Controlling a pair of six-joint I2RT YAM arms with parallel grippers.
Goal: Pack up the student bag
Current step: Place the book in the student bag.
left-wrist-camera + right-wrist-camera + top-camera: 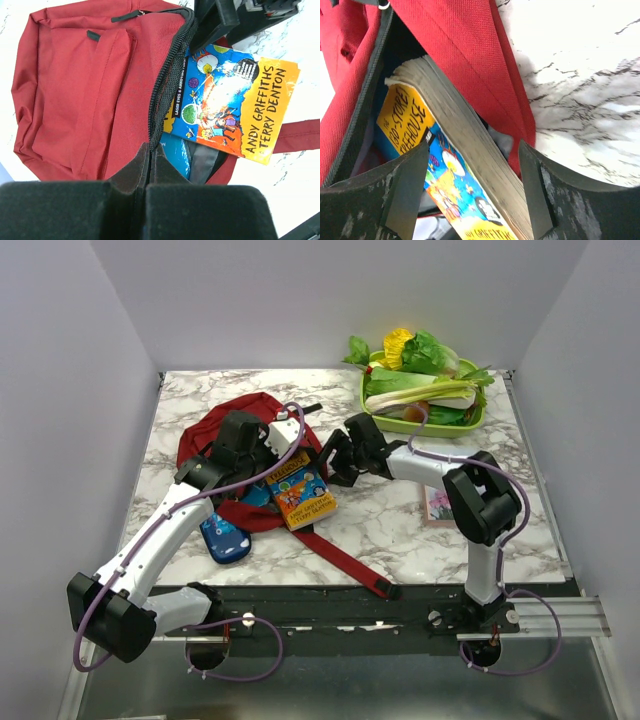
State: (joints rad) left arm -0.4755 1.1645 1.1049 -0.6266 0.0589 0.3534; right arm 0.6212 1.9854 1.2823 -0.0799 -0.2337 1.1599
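Left wrist view: the left claw (145,186) is pressed together, pinching a fold of the student bag (75,100) at its zip opening. The bag's body lies just beyond this claw on the desk (295,185). A book (235,105) pokes out of the opening, up and right of it. The right claw (470,157) is spread, one finger either side of the book's page edge.

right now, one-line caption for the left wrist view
Left gripper pinches the bag by its zip edge, a paperback half inside.
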